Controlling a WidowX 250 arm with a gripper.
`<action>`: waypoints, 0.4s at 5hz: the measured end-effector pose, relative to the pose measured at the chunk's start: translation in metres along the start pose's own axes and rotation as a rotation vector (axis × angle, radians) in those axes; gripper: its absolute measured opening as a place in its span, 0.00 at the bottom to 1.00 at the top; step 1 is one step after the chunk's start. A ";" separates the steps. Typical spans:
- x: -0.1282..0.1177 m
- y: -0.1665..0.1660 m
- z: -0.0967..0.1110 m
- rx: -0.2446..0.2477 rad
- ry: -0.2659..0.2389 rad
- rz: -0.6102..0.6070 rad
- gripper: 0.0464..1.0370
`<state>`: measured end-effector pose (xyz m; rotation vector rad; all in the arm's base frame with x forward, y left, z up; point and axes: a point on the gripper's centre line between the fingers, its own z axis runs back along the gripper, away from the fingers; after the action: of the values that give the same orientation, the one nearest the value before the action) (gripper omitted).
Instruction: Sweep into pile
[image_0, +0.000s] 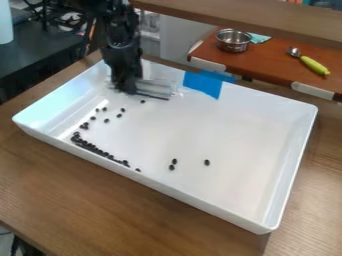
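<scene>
At the upper left end of the white tray (220, 132), the black gripper (125, 90) points down, low over the tray floor. It is shut on a pale, shiny sweeping tool (155, 88) with a dark lower edge, which sticks out mostly to its right. Small dark beans lie in the tray. Many form a dense line of beans (97, 150) along the near left wall. Several loose beans (107, 120) are scattered between that line and the gripper. Three more stand apart, two beans (173, 164) close together and a single bean (207, 162) farther right.
Blue tape (202, 84) hangs over the tray's far wall. The tray's raised walls stand on a brown wooden table (73, 185). Behind, a reddish-brown surface (267, 62) holds a metal bowl (233, 41) and a utensil with a yellow-green handle (314, 65).
</scene>
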<state>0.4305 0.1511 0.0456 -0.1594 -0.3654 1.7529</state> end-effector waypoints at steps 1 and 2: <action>0.007 0.020 0.004 0.014 -0.003 -0.027 0.34; 0.009 0.046 0.012 0.047 0.009 -0.025 0.34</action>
<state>0.3817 0.1498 0.0427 -0.1284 -0.3176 1.7336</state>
